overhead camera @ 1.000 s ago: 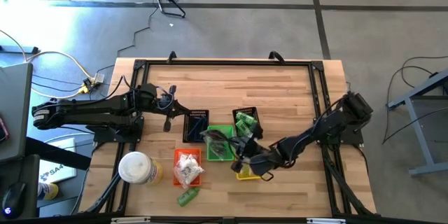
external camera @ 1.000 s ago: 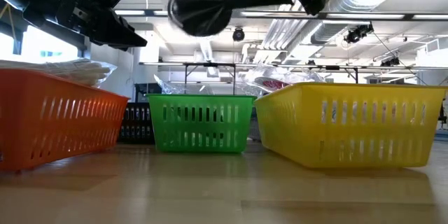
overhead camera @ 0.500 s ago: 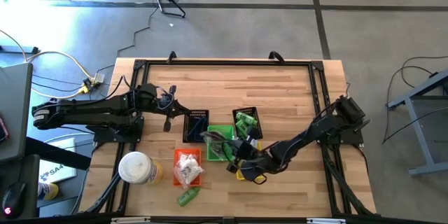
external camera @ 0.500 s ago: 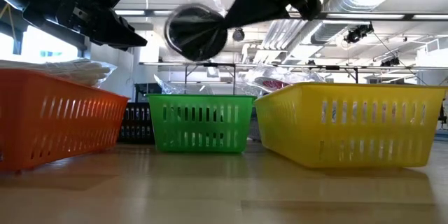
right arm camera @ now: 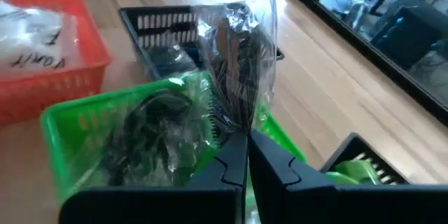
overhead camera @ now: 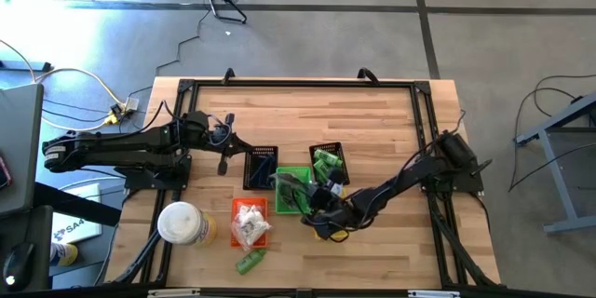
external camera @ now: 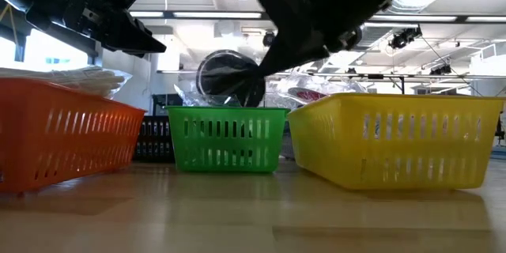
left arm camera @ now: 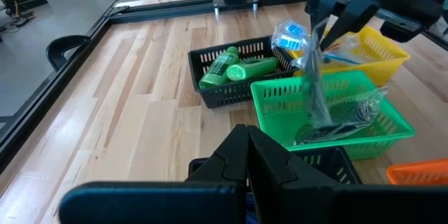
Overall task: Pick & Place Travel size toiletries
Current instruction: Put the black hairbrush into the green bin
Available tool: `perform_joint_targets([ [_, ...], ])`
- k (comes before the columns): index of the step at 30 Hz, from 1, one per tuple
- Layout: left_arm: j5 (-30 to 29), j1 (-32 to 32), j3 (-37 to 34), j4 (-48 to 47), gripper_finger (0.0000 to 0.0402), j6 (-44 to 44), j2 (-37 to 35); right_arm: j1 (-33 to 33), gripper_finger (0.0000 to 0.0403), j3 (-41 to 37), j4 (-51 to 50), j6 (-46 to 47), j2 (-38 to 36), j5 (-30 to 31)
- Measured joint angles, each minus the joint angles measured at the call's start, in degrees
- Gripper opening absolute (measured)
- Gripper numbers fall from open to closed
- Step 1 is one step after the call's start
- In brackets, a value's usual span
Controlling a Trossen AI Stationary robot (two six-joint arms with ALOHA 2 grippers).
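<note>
Right wrist view: clear-wrapped dark piece (right arm camera: 236, 63) (pinched)

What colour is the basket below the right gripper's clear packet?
Green; the right wrist view shows it best.

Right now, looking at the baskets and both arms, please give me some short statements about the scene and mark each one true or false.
1. The right gripper is shut on a clear-wrapped dark item. True.
2. That wrapped item hangs above the orange basket. False: it hangs over the green basket.
3. The black basket nearest the yellow basket holds green tubes. True.
4. The left gripper holds a green tube. False: it is shut on nothing and waits away from the right arm's work, near another black basket.
5. One green tube lies on the table outside every basket. True.
6. The large round white container stands inside the yellow basket. False: it stands on the table beside the orange basket.
</note>
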Motion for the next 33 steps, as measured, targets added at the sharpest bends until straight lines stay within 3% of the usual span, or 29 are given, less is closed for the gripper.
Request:
perform_joint_targets([
  [5,0.0,0.0,0.0,0.0,0.0,0.0,0.0,-0.5,0.0004,0.1,-0.2,0.0,0.2,-0.3],
  [12,0.0,0.0,0.0,0.1,0.0,0.1,0.0,-1.5,0.0012,0.1,-0.1,0.3,0.2,-6.2],
  [16,0.0,0.0,0.0,0.1,0.0,0.2,0.0,-1.8,0.0044,0.1,-0.1,0.4,0.2,-7.9],
  [22,0.0,0.0,0.0,0.1,0.0,0.2,0.0,-1.7,0.0125,0.1,0.0,0.0,0.2,-8.0],
  [25,0.0,0.0,0.0,0.1,0.0,0.2,0.0,-1.8,0.0158,0.1,0.5,-1.0,0.2,-12.6],
  [29,0.0,0.0,0.0,0.1,0.0,0.2,0.0,-1.8,0.0176,0.1,2.0,-2.5,-0.4,-18.1],
  [33,0.0,0.0,0.0,0.0,0.0,0.2,0.0,-1.8,0.0173,0.0,2.6,-4.6,-1.2,-19.4],
])
